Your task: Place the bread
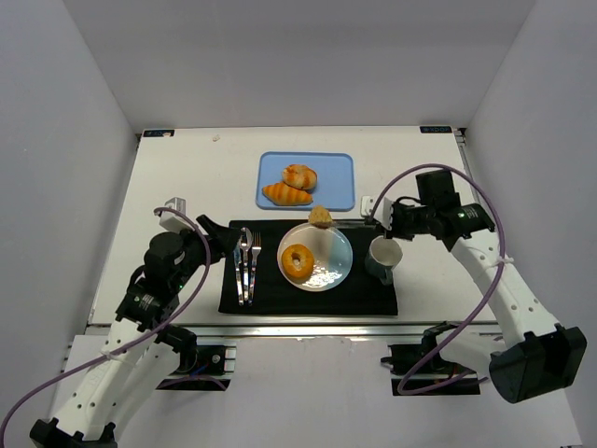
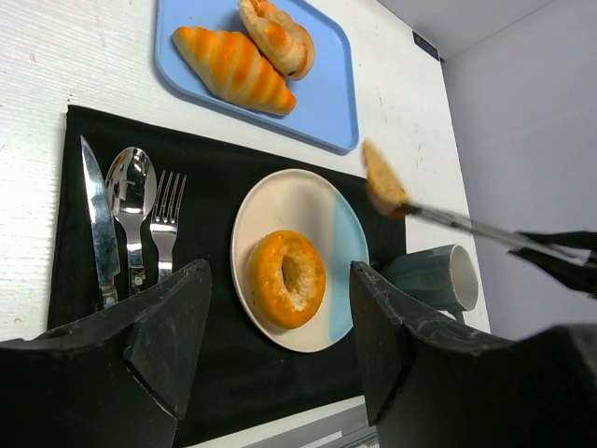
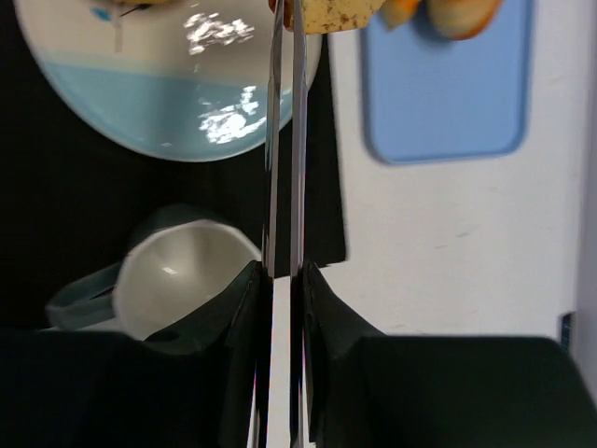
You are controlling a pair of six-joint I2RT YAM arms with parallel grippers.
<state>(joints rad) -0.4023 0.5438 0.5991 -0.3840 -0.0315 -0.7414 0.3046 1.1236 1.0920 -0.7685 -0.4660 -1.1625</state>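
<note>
Bread chunk (image 1: 321, 217) is pinched in the tips of the metal tongs (image 1: 353, 222), raised over the far rim of the plate (image 1: 338, 250). The right end effector (image 3: 284, 280) is clamped on the tong handles, fingers pressed tight either side. The plate is white and pale blue, with a bagel (image 1: 298, 262) on its left half. It sits on a black mat (image 1: 373, 297), with a mug (image 1: 383, 257) just right of it and a knife, spoon and fork (image 1: 247, 266) to the left. Behind the mat is a blue tray (image 1: 338, 177) holding two pastries (image 1: 292, 185). The left end effector (image 1: 216, 241) hangs at the mat's left edge on the counter (image 1: 187, 168) — jaws spread wide, gripping nothing.
</note>
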